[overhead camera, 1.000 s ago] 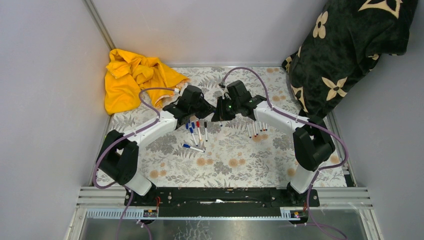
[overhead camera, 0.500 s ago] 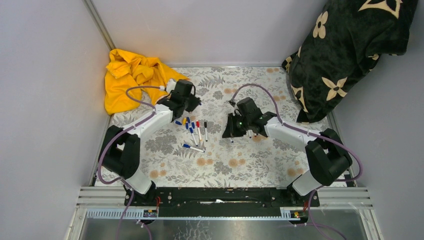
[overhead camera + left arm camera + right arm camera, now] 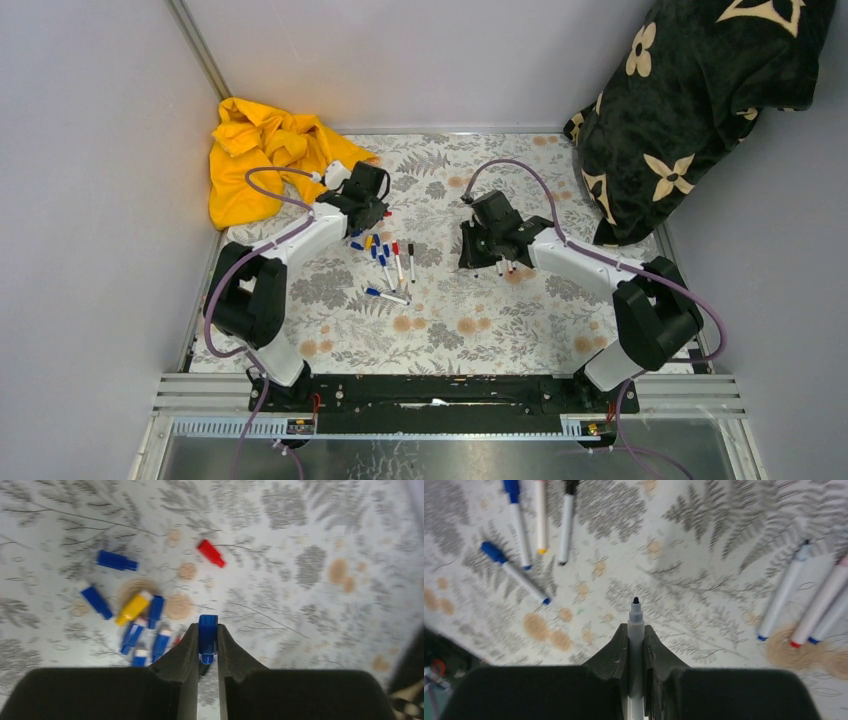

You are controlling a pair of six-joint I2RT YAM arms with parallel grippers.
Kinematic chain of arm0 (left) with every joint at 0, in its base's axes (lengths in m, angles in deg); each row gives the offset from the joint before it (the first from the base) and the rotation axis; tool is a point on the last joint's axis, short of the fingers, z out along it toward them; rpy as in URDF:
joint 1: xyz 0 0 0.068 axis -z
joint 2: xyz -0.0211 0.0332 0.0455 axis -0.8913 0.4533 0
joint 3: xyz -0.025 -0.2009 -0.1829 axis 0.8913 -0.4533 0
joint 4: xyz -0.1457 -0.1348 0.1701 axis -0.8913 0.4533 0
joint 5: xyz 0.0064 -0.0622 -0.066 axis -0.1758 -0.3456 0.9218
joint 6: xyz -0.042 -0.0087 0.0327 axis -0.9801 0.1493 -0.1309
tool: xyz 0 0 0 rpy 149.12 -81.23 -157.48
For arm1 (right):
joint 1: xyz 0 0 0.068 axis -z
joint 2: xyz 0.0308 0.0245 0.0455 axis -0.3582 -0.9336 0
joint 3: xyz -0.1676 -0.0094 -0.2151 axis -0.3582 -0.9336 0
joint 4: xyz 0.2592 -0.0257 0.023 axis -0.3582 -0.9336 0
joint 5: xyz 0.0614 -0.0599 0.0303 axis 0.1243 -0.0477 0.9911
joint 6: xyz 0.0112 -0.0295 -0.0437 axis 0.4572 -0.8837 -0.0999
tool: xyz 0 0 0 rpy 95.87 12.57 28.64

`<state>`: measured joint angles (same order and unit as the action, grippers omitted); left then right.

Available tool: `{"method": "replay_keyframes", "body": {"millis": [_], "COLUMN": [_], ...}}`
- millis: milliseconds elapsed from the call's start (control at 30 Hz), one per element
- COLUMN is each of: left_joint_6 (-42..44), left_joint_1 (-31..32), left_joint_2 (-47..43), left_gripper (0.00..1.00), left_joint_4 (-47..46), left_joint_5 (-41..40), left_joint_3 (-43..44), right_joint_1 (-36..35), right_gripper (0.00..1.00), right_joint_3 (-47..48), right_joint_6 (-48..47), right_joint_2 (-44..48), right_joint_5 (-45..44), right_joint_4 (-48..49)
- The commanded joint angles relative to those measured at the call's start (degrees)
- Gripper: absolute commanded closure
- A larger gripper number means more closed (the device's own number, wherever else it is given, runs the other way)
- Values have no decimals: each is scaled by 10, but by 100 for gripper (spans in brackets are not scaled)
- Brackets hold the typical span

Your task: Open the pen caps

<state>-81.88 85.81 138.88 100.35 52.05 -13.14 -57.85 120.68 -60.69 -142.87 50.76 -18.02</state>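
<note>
My left gripper (image 3: pixel 208 647) is shut on a blue pen cap (image 3: pixel 208 630) and holds it above the floral mat. Below it lie loose caps: a red one (image 3: pixel 210 553), a yellow one (image 3: pixel 132 608) and several blue ones (image 3: pixel 116 560). My right gripper (image 3: pixel 636 639) is shut on a white pen (image 3: pixel 636 622) whose cap is off and whose dark tip is bare. Capped pens (image 3: pixel 517 575) lie to its left and uncapped pens (image 3: pixel 785 597) to its right. In the top view the left gripper (image 3: pixel 368 212) is over the caps and the right gripper (image 3: pixel 478 252) is beside the right pen group (image 3: pixel 510 265).
A crumpled yellow cloth (image 3: pixel 262 160) lies at the back left, close behind the left arm. A large dark floral cushion (image 3: pixel 690 100) fills the back right corner. Grey walls close in the mat (image 3: pixel 450 330) on three sides.
The two grippers were together at the centre and have pulled apart. The left one moved back-left with the blue cap and the right one moved right with the uncapped pen.
</note>
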Motion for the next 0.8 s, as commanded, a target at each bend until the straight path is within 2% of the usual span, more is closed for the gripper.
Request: {"method": "replay_keyframes", "body": {"millis": [0, 300, 433, 633, 767], "left_joint_6": [38, 44, 49, 51, 49], "left_joint_1": [-4, -4, -4, -6, -9], "left_joint_2": [21, 51, 62, 70, 68], "left_gripper": [97, 85, 74, 55, 49], "left_joint_4": [80, 109, 111, 109, 110], "left_joint_5": [-66, -95, -100, -103, -102], "left_joint_3": [-1, -13, -13, -18, -24], "right_joint_1": [-4, -1, 1, 2, 2], "right_gripper": [100, 100, 99, 85, 77], "right_joint_3": [34, 52, 50, 39, 37], "right_joint_6": [-47, -48, -47, -46, -46], "right_joint_2": [-41, -124, -150, -166, -170], "right_joint_5": [-136, -247, -280, -308, -310], "right_joint_4": [-17, -2, 2, 9, 8]}}
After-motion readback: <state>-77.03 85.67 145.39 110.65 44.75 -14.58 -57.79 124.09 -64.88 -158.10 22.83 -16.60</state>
